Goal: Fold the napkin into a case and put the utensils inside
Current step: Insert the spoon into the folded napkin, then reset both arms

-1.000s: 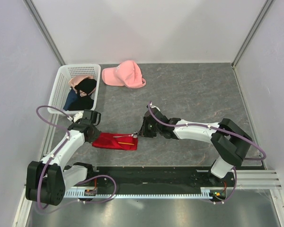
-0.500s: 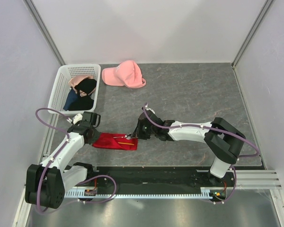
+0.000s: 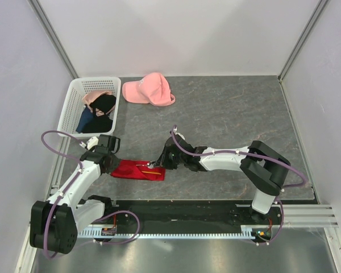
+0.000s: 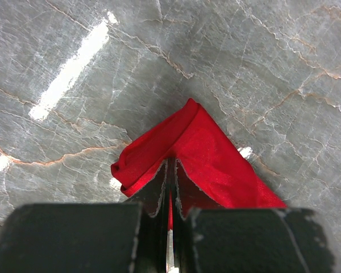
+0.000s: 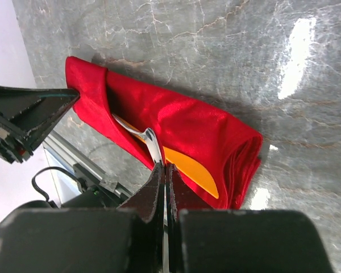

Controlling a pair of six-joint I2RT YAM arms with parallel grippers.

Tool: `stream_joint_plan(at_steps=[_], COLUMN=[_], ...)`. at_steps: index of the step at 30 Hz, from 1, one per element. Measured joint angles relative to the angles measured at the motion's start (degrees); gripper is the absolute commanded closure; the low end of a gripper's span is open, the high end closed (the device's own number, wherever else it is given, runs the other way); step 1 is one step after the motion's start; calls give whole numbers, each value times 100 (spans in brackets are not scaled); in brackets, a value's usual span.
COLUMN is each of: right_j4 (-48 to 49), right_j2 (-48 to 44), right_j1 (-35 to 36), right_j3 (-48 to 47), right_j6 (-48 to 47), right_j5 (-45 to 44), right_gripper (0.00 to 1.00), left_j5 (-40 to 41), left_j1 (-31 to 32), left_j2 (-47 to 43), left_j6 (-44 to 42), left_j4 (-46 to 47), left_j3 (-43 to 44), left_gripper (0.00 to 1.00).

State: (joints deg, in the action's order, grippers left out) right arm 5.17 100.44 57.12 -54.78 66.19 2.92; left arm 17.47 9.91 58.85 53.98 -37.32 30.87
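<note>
The red napkin (image 3: 137, 170) lies folded into a narrow layered case near the table's front edge. My left gripper (image 3: 111, 164) is shut on the case's left end; in the left wrist view the cloth (image 4: 207, 149) rises between the gripper (image 4: 170, 170) tips. My right gripper (image 3: 157, 164) is at the case's right part, shut on a silver utensil (image 5: 146, 140) whose far end runs into the fold. An orange utensil (image 5: 192, 171) lies partly inside the case (image 5: 176, 122), beside the silver one. It also shows in the top view (image 3: 150, 171).
A white basket (image 3: 74, 94) with black and blue garments (image 3: 100, 111) stands at the back left. A pink cap (image 3: 150, 90) lies beside it. The black rail of the arm bases (image 3: 182, 210) runs just in front of the case.
My right gripper has moved left with the silver utensil, from just right of the case to over its right part. My left gripper has stayed on the case's left end.
</note>
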Motion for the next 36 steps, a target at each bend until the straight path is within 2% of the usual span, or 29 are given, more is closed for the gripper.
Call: stream_joint_plan(at_steps=[6, 9, 15, 16, 22, 28, 33, 35, 36], right_j4=[212, 214, 256, 280, 297, 24, -669, -990, -1143], right_j2=[175, 175, 175, 175, 175, 105, -350, -664, -857], right_j1=[4, 4, 2, 2, 2, 2, 2, 2, 2], right_j3=[48, 103, 118, 118, 118, 118, 28, -57, -79], right_j6=[173, 205, 190, 173, 39, -210, -699, -986, -1134], right_j5=[31, 28, 111, 138, 275, 223, -17, -205, -326], right_gripper=[100, 96, 73, 66, 47, 45, 44, 42, 42], left_j5=[-17, -122, -378, -468, -1064, -1974, -3161, -3600, -3786], left_j1=[0, 0, -7, -9, -11, -11, 0, 39, 94], left_j2=[-31, -74, -260, -278, -411, -769, -769, -726, -715], left_j6=[0, -2, -33, -72, -487, -979, -1508, -1676, -1744], left_j4=[0, -4, -26, -31, 31, 304, 713, 861, 942], left_j3=[0, 2, 136, 216, 584, 741, 855, 907, 920], left_gripper=[98, 98, 91, 88, 74, 66, 60, 56, 50])
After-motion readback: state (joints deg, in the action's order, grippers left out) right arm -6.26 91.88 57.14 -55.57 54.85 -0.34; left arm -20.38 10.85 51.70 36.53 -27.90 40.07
